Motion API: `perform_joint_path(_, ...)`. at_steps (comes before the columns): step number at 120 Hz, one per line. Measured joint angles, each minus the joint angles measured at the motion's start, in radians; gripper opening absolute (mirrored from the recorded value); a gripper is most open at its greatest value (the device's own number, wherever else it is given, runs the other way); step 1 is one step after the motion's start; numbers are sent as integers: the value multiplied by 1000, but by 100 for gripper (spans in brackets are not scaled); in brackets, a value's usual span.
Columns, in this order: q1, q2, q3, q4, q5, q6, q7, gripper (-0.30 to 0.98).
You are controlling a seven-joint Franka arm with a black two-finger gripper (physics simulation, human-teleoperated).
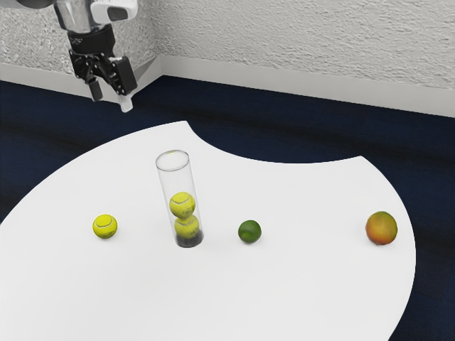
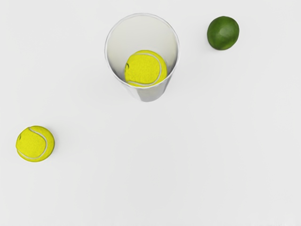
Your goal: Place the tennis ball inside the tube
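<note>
My gripper (image 1: 110, 85) hangs high at the exterior view's upper left, above and apart from everything on the table, its two fingers spread with nothing between them. A loose tennis ball (image 1: 105, 226) rests on the table, to the exterior view's left of the tube. The clear tube (image 1: 173, 162) stands upright with two tennis balls stacked inside, the upper one (image 1: 182, 205) around mid-height. From above in the wrist view, the open mouth of the tube (image 2: 108, 35) shows a ball (image 2: 145, 68) within, and the loose ball (image 2: 35, 144) lies apart from it.
A green lime-like fruit (image 1: 249, 231) lies near the tube on its other side from the loose ball; the wrist view shows this fruit (image 2: 223, 33) too. An orange-green mango-like fruit (image 1: 382, 228) sits near the right edge of the white round table (image 1: 298, 284), whose far edge has a curved notch.
</note>
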Motion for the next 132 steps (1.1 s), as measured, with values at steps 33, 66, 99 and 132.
perform_joint_path(33, 1, 1, 0, -1, 2, -4, 5, 69)
perform_joint_path(66, 24, -132, 79, -331, 36, 135, 39, 69)
perform_joint_path(99, 63, -144, 133, -603, 74, 454, 163, 69)
perform_joint_path(132, 64, -30, 215, -699, 80, 686, 289, 69)
